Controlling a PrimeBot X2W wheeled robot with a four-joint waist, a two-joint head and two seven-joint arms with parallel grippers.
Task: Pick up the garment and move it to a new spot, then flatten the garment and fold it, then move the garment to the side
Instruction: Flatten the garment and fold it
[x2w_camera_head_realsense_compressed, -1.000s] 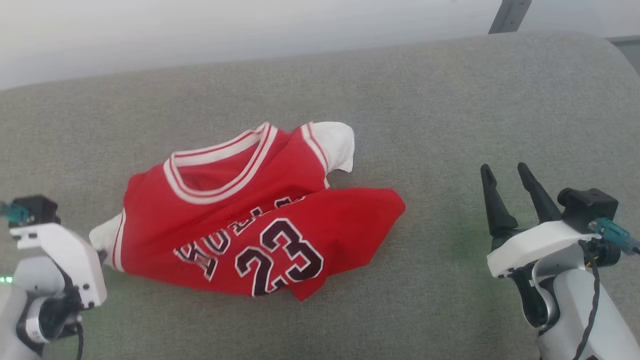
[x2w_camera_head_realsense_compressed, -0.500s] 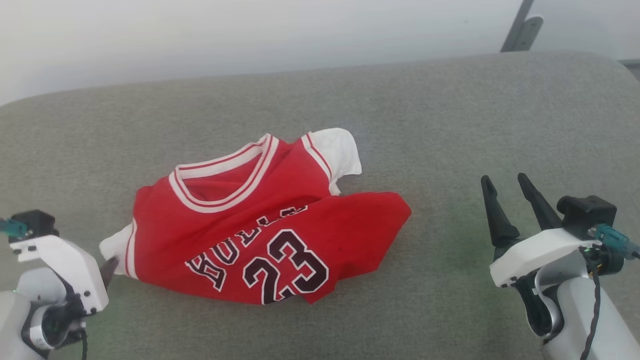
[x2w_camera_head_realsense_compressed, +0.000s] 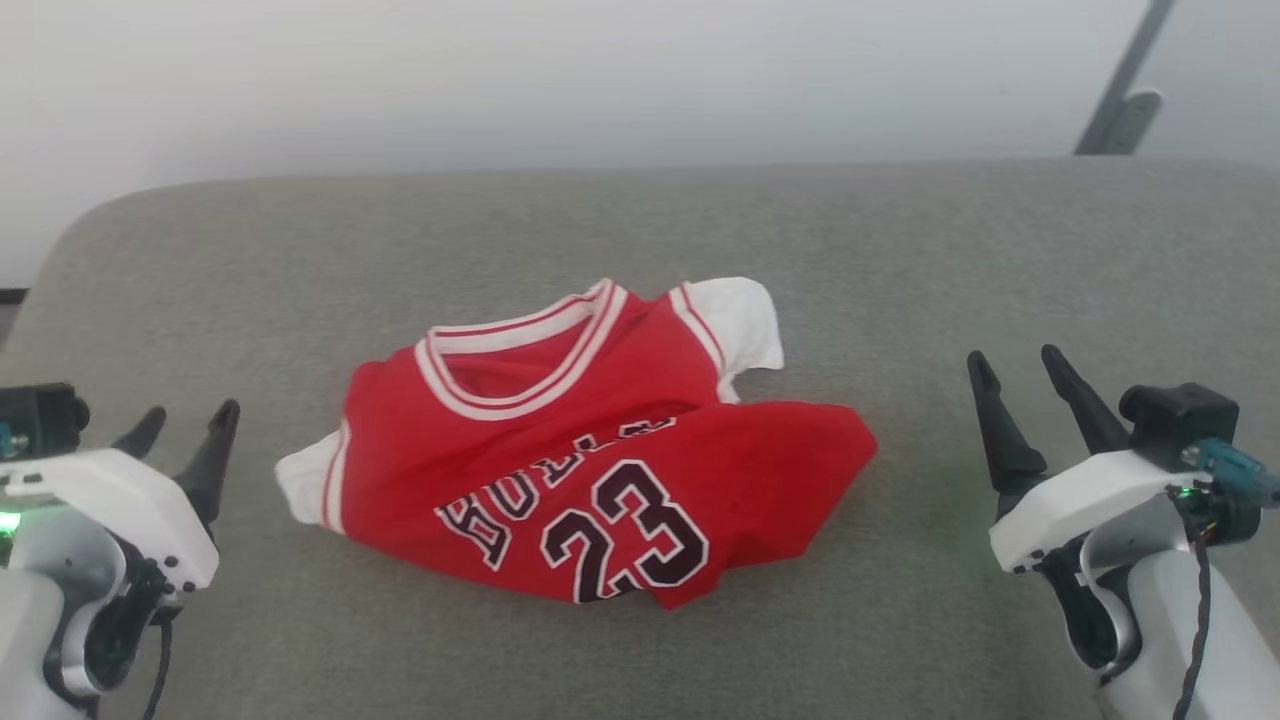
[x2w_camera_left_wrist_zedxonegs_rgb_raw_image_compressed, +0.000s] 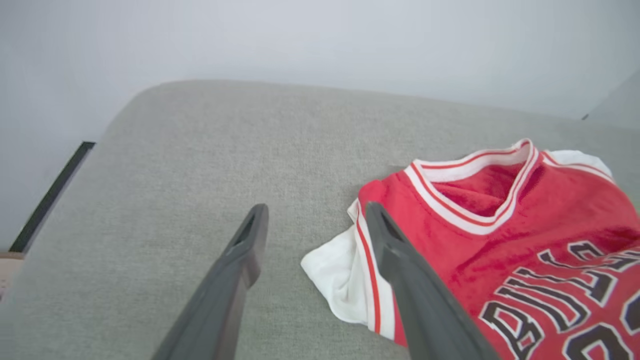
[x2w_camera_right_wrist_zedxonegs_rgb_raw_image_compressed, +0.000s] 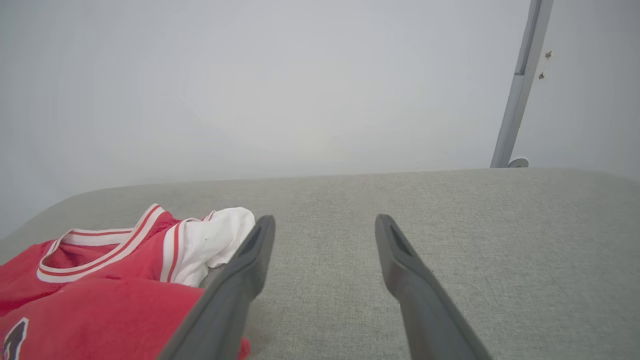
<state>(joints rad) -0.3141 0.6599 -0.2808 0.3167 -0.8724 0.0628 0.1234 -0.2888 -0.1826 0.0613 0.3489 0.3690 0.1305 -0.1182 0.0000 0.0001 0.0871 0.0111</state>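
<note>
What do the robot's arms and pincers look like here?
Both arms have white shells with dark joints. The left pincer and right pincer each carry two long, tapering dark-grey fingers on a white housing. The right wrist has a black block, a teal connector and a black cable.

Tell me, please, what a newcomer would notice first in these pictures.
The red jersey with its black "BULLS 23" print stands out at once, lying crumpled in the middle of the grey cushion. Next come the dark fingers on either side of it: the left gripper at its left and the right gripper at its right, both open and holding nothing.
</note>
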